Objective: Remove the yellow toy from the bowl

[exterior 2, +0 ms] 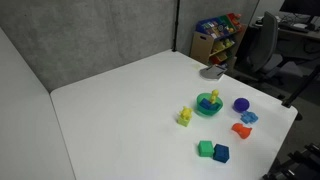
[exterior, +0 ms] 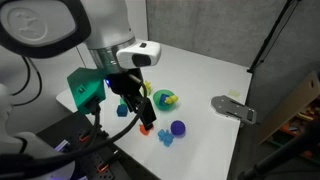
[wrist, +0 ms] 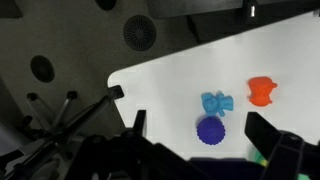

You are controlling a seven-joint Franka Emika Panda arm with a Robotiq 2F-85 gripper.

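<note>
Fingers spread apart, the Franka arm's end effector (exterior: 140, 112) hangs above the white counter (exterior 2: 120, 100). The small bright yellow lumpy toy (exterior 2: 212, 97) sits inside the round green bowl (exterior 2: 208, 112). In an exterior view, a yellow-green spiky toy (exterior 2: 184, 117) lies just left of the bowl and a purple ball (exterior 2: 241, 104) lies to its right.

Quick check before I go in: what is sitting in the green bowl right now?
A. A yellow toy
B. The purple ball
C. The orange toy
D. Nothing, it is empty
A: in both exterior views a yellow toy sits inside the green bowl, while the purple ball and the orange toy lie outside it.
</note>
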